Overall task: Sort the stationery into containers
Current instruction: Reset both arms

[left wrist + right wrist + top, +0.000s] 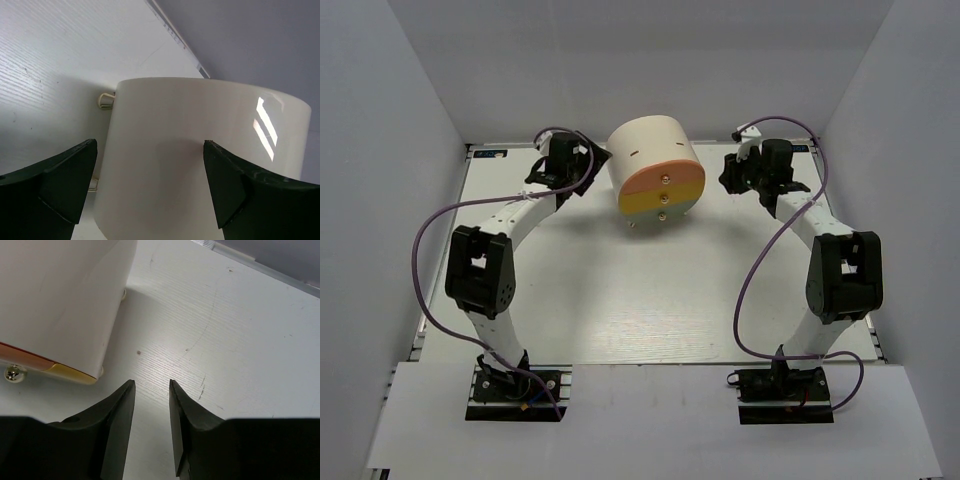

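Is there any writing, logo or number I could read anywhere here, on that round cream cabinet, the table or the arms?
No text can be read in any view.
The cream cabinet and its drawer fronts: no writing at all.
Small blue marks at a far corner of the table: too small to read.
Dark marks on the edge strip in the left wrist view: blurred, unreadable.

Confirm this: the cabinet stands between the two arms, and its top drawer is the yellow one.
Wrong on the colour. On the cabinet, the top one is the orange drawer; the yellow drawer sits just below it, as the top external view shows. The rest holds.
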You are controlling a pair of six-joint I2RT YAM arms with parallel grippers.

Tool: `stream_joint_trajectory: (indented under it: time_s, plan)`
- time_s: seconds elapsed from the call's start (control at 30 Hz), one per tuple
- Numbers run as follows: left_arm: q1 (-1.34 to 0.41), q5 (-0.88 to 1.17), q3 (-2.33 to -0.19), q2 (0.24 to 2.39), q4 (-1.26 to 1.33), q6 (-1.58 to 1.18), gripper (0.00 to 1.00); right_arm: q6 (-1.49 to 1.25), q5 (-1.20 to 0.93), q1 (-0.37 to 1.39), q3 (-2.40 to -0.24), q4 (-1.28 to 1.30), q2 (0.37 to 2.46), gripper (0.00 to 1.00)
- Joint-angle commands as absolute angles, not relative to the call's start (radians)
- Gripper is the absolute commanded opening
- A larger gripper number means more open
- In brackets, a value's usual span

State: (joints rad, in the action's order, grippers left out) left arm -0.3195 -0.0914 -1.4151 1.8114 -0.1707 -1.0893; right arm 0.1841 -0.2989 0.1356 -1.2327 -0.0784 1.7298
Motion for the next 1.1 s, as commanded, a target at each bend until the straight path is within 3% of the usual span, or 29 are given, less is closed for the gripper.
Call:
stream_joint_trajectory:
  time_s: [0.0,0.47,0.67,1.07]
  plan:
    - [-0.316,-0.04,-1.462,1.824,-0.138,-1.108,0.96,0.166,-0.314,0.126,-1.255,-0.12,1.727,0.4]
    - [-0.316,0.073,-1.6,1.953,-0.175,-1.08,0.95,0.156,-0.31,0.109,-1.244,-0.129,1.721,0.41]
    - [-0.316,0.008,-1.597,1.945,-0.23,-1.08,0.96,0.155,-0.308,0.103,-1.221,-0.129,1.703,0.43]
    - [-0.285,-0.14,-1.146,1.478,-0.224,-0.991,0.99,0.189,-0.279,0.069,-0.996,-0.063,1.471,0.66]
